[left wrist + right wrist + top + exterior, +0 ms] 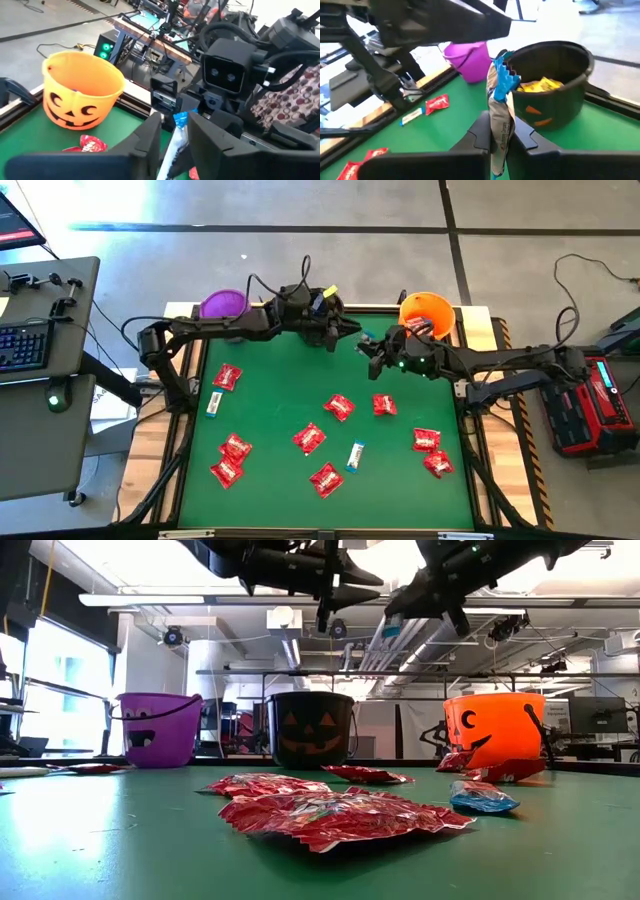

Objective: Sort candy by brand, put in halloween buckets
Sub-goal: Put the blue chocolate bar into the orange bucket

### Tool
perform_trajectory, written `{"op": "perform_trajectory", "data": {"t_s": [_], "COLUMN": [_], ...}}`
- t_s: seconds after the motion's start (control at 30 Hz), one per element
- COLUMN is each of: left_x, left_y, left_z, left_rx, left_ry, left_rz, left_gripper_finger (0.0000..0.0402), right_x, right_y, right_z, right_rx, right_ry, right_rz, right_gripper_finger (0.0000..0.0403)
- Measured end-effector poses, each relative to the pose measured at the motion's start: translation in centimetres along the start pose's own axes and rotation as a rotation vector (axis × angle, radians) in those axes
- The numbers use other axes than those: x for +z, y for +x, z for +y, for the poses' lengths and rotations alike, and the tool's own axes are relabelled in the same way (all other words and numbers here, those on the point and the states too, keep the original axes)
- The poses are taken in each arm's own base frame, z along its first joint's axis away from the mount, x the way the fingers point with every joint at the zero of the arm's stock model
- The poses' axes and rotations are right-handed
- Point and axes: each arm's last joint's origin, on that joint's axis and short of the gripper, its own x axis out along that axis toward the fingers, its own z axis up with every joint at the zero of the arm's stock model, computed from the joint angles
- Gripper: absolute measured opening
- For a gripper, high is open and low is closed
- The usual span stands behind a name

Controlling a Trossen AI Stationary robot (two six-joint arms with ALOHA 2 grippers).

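A white-and-blue bar [500,107] is pinched tight between the right gripper [501,131] fingers while the left gripper [175,135] fingers, only partly parted, sit loosely around its other end, so it looks like a mid-air handoff. Just past the fingertips, yellow packets [540,85] are already in the black bucket [555,80], with the purple bucket [467,60] beyond. Plenty is left: red packets [310,438] and two more bars [355,455] are scattered on the green table [280,395].

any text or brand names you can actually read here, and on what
None can be read.
Red packets: pale print, too blurred to read.
White-and-blue bar in the right tool: print unreadable.
Yellow packets in the black bucket: no legible lettering.
Orange bucket, purple bucket: only face patterns, no words.
Red case beside the table: white marking, too small.
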Motion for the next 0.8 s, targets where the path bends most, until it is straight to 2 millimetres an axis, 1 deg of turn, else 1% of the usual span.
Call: {"op": "perform_trajectory", "data": {"t_s": [0.13,0.27,0.4,0.53,0.67,0.8], "left_x": [0.2,0.4,0.4,0.3,-0.1,-0.6], "left_y": [-0.2,-0.3,-0.3,-0.3,-0.1,0.0], "left_z": [0.5,0.8,0.9,0.7,0.4,0.2], "left_rx": [0.01,0.017,0.027,0.026,0.043,0.087], "left_ry": [0.007,0.009,0.028,0.069,0.137,0.169], "left_rz": [-0.004,-0.009,-0.013,-0.01,0.018,0.039], "left_gripper_finger": [0.0117,0.0133,0.0138,0.0138,0.0138,0.0138], "right_x": [0.3,0.8,1.3,1.7,1.8,2.0], "right_y": [-0.4,-1.2,-2.0,-2.9,-3.3,-3.6], "right_z": [-1.1,-2.7,-4.7,-7.1,-9.5,-11.3], "right_rx": [-0.046,-0.108,-0.179,-0.285,-0.357,-0.428], "right_ry": [0.012,0.032,0.056,0.091,0.142,0.184], "right_rz": [0.032,0.066,0.106,0.152,0.218,0.24], "right_gripper_finger": [0.0011,0.0011,0.0011,0.0011,0.0011,0.0012]}}
